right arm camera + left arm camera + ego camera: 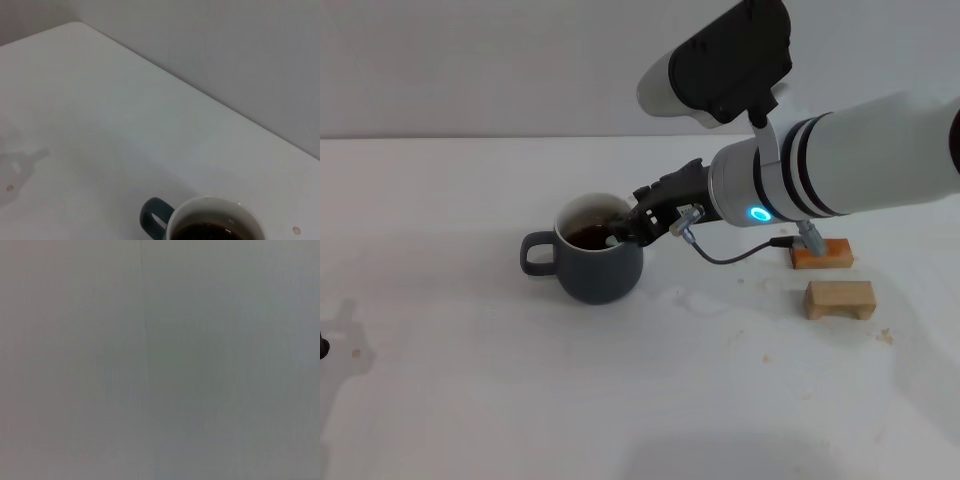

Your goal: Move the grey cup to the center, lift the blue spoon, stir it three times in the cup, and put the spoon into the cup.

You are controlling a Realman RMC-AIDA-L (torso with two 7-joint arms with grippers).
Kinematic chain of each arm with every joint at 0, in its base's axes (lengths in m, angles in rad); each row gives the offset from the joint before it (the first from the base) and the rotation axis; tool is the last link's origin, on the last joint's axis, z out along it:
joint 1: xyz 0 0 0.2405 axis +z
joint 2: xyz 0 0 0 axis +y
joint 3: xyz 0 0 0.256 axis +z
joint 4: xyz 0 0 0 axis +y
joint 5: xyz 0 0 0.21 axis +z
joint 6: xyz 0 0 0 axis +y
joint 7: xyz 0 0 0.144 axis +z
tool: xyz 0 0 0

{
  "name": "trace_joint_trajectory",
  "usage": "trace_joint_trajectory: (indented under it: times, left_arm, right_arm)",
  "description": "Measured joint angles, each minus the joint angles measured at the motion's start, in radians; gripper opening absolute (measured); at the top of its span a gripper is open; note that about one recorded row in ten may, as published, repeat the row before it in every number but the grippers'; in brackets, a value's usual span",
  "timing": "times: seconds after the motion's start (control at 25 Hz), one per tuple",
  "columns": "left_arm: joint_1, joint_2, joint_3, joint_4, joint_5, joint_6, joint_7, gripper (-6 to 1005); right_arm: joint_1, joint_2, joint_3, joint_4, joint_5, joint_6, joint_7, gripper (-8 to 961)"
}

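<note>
Where the head view's far left edge meets the white surface [470, 400], only a small dark shape shows, and the left hand itself cannot be made out in any view; the left wrist view gives nothing but a flat grey field. A little left of the frame's middle stands the grey cup [592, 252], upright on the surface, its loop handle pointing to the left of the frame and dark brown liquid showing inside its white interior. The right wrist view shows the same cup [210, 220] at its lower edge, handle and dark liquid visible. At the cup's right rim sits the right hand [632, 226], a black hand at the end of the white arm that reaches in from the right side of the frame, its tips over or just inside the cup's mouth. Whether this hand is clenched, released or grasping anything cannot be told, and the blue spoon cannot be picked out with any certainty; it may be hidden behind the fingers. Further right, in the middle right of the frame, lie two wooden blocks: an orange-toned block [822, 255] and, just below it, a pale block [840, 299], close together but apart.
</note>
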Motion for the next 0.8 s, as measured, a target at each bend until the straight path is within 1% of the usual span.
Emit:
trace_joint_trajectory:
  times: [0.12, 0.2, 0.28, 0.36, 0.4, 0.44, 0.52, 0.6, 0.64, 0.68, 0.72, 0.8]
  left_arm:
    - [-0.001, 0.0, 0.0, 0.0, 0.0, 0.0, 0.0, -2]
    - [-0.001, 0.0, 0.0, -0.001, 0.0, 0.0, 0.0, -2]
    - [0.0, 0.0, 0.0, -0.001, 0.0, 0.0, 0.0, -2]
    - [0.0, 0.0, 0.0, -0.001, 0.0, 0.0, 0.0, -2]
    - [0.0, 0.0, 0.0, -0.001, 0.0, 0.0, 0.0, -2]
    - [0.0, 0.0, 0.0, -0.001, 0.0, 0.0, 0.0, -2]
    - [0.002, 0.0, -0.003, 0.0, 0.0, 0.0, 0.0, -2]
    - [0.003, 0.0, -0.005, 0.0, -0.001, 0.0, 0.0, -2]
    - [0.004, 0.001, -0.005, 0.001, -0.002, 0.0, 0.0, -2]
    - [0.004, 0.001, -0.005, 0.0, -0.002, 0.0, 0.0, -2]
    - [0.005, 0.001, -0.006, 0.0, -0.003, 0.0, 0.0, -2]
    - [0.005, 0.001, -0.007, 0.0, -0.004, 0.0, 0.0, -2]
  right_arm:
    - [-0.009, -0.001, 0.007, 0.022, -0.017, -0.013, 0.0, 390]
    - [-0.032, -0.002, 0.01, 0.056, -0.062, -0.05, 0.0, 443]
    - [-0.091, -0.002, -0.002, 0.114, -0.139, -0.137, 0.0, 446]
    - [-0.172, -0.002, -0.034, 0.167, -0.221, -0.282, -0.001, 449]
    - [-0.224, -0.002, -0.058, 0.189, -0.265, -0.385, -0.002, 450]
    - [-0.287, -0.002, -0.09, 0.205, -0.314, -0.517, -0.002, 451]
    - [-0.392, -0.002, -0.134, 0.206, -0.367, -0.751, -0.014, 454]
    - [-0.508, -0.001, -0.174, 0.162, -0.383, -1.053, -0.053, 457]
    - [-0.554, -0.001, -0.187, 0.136, -0.383, -1.165, -0.069, 459]
    - [-0.638, -0.001, -0.212, 0.062, -0.383, -1.387, -0.097, 460]
    - [-0.638, -0.001, -0.212, 0.062, -0.383, -1.387, -0.097, 461]
    - [-0.71, 0.001, -0.23, -0.051, -0.383, -1.611, -0.136, 464]
